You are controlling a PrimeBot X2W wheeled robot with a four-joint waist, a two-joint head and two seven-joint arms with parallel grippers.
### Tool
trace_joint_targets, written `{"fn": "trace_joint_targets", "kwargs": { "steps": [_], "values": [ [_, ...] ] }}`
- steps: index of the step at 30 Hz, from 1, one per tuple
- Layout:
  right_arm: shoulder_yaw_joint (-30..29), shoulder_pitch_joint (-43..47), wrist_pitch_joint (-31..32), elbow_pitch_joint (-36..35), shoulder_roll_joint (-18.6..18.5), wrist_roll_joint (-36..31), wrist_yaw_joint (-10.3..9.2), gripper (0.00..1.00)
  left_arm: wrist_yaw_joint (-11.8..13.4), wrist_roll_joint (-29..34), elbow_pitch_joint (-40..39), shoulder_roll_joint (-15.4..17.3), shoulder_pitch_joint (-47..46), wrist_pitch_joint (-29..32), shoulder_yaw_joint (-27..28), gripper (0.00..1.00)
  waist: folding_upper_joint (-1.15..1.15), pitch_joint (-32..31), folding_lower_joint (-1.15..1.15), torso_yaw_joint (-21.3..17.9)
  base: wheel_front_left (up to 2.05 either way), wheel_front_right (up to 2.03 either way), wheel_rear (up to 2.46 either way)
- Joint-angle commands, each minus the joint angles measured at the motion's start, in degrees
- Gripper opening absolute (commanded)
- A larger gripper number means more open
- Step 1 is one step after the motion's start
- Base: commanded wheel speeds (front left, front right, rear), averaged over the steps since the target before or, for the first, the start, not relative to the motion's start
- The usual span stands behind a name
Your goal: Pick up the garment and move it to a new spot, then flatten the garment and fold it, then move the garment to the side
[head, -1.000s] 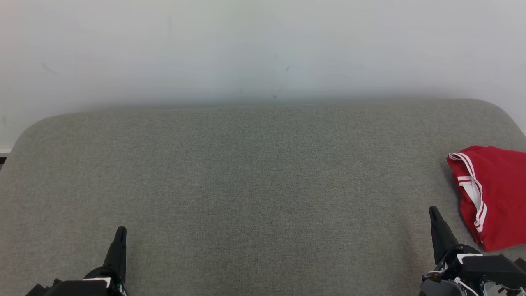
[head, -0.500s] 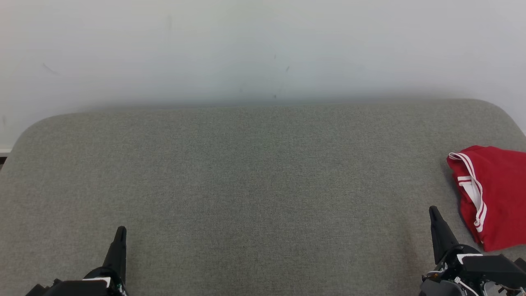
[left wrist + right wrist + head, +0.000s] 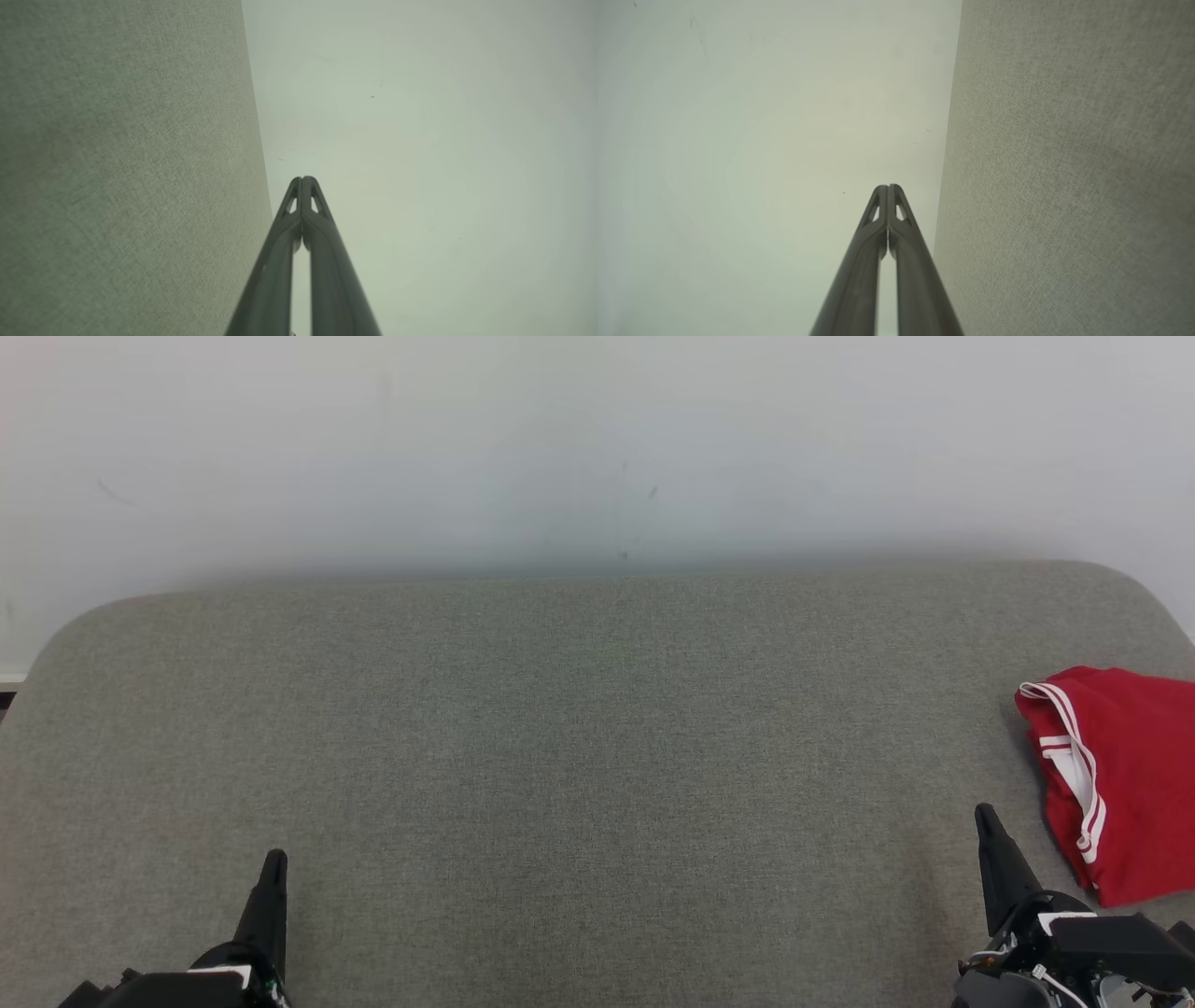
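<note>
A folded red garment [image 3: 1125, 775] lies at the right edge of the grey cushion [image 3: 579, 737]. My left gripper [image 3: 274, 859] at lower left and right gripper [image 3: 983, 814] at lower right are both closed, holding nothing.

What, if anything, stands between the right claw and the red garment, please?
Nothing visible does. In the head view the right claw, shut, points up just left of the red garment, with bare grey cushion between them. The garment runs off that view's right edge, so its far side is unseen.

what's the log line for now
red white-striped fabric garment at right of grey fabric surface | left end effector shut, empty | right end effector shut, empty
</note>
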Motion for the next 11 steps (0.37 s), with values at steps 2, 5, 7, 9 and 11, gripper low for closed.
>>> {"fn": "trace_joint_targets", "kwargs": {
  "steps": [2,5,7,9,11],
  "values": [
    [0.0,-0.5,0.1,0.0,0.1,0.1,-0.12,0.00,-0.2,-0.3,-0.1,0.3,-0.6,0.0,0.2,0.00,0.00,0.0,0.00,0.0,0.00,0.00,0.00],
    [0.0,-0.5,0.1,0.0,0.1,0.1,-0.12,0.00,-0.2,-0.3,-0.1,0.3,-0.6,0.0,0.2,0.00,0.00,0.0,0.00,0.0,0.00,0.00,0.00],
    [0.0,-0.5,0.1,0.0,0.1,0.1,-0.12,0.00,-0.2,-0.3,-0.1,0.3,-0.6,0.0,0.2,0.00,0.00,0.0,0.00,0.0,0.00,0.00,0.00],
    [0.0,-0.5,0.1,0.0,0.1,0.1,-0.12,0.00,-0.2,-0.3,-0.1,0.3,-0.6,0.0,0.2,0.00,0.00,0.0,0.00,0.0,0.00,0.00,0.00],
    [0.0,-0.5,0.1,0.0,0.1,0.1,-0.12,0.00,-0.2,-0.3,-0.1,0.3,-0.6,0.0,0.2,0.00,0.00,0.0,0.00,0.0,0.00,0.00,0.00]
  ]
}}
